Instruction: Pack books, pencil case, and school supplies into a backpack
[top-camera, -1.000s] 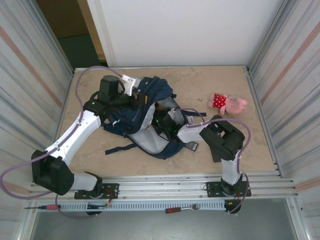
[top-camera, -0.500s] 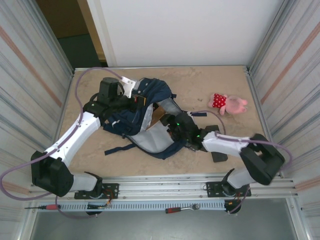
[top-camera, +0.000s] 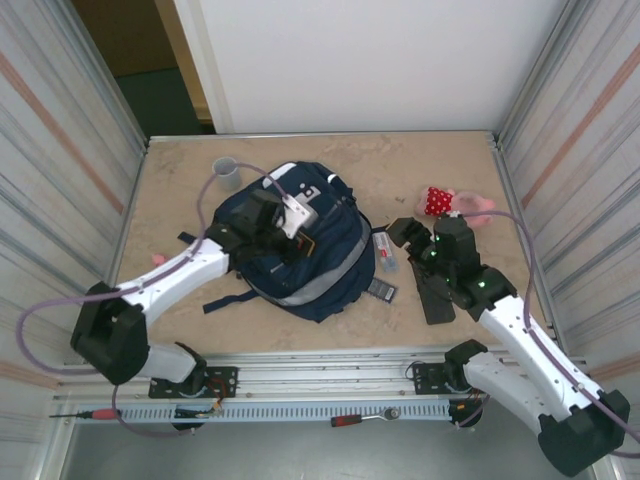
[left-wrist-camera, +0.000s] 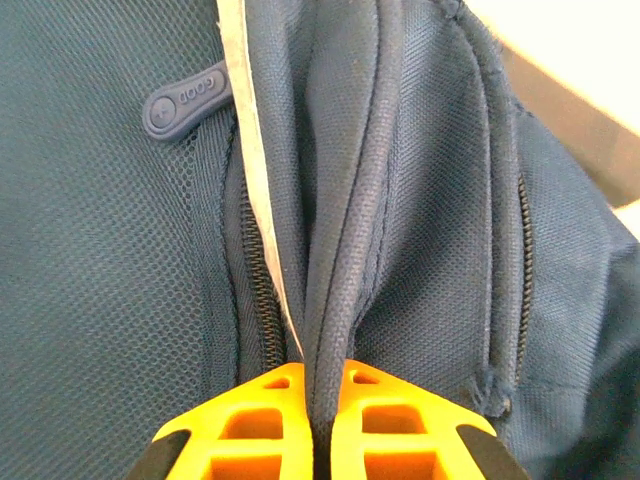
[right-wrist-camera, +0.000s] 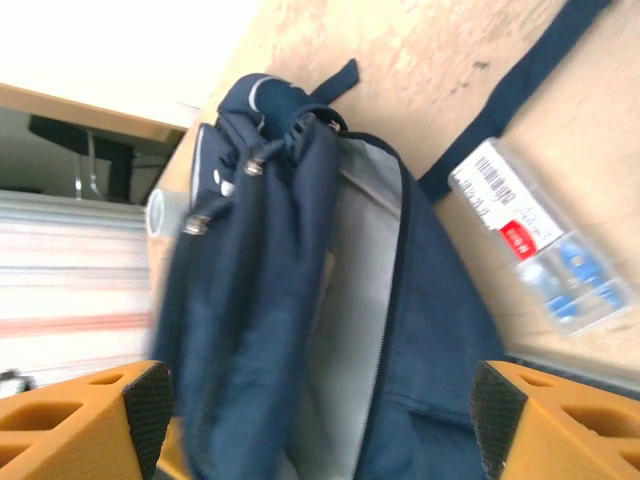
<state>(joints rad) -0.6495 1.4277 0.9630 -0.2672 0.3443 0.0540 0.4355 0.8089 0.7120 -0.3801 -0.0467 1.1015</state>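
**Backpack pinched at the seam, supplies out on the bench**

Your left hand (left-wrist-camera: 318, 425) is clamped shut on a fold of navy piping on the backpack (left-wrist-camera: 120, 250), with the fabric squeezed between its orange fingers (left-wrist-camera: 250, 425). From above, that left hand (top-camera: 292, 248) sits on top of the backpack (top-camera: 330, 265), which lies flat in the middle of the bench (top-camera: 180, 200).

Your right hand (top-camera: 408, 235) is wide open and holds nothing. It hangs just right of the backpack, over the small pieces. Its wrist camera looks across the backpack (right-wrist-camera: 290, 300), where pale grey lining shows between two navy panels, so I judge the main opening to be unzipped.

Not much packing can be confirmed. The slim case (top-camera: 386, 252) and the dark grid piece (top-camera: 380, 291) lie on the bench just beside the backpack's right edge, and both have yet to go in. Whether the book is already inside you cannot tell from here. A flat black oblong (top-camera: 432, 296), a plush toy (top-camera: 455, 205) and a grey cup (top-camera: 227, 172) also sit on the bench.

For writing, the rubber zip pull (left-wrist-camera: 185, 97) carries raised letters that seem to read "GOOD". The slim case (right-wrist-camera: 540, 245) has a white barcode label and a red mark, both too small to read, and blue pieces show through its clear end.
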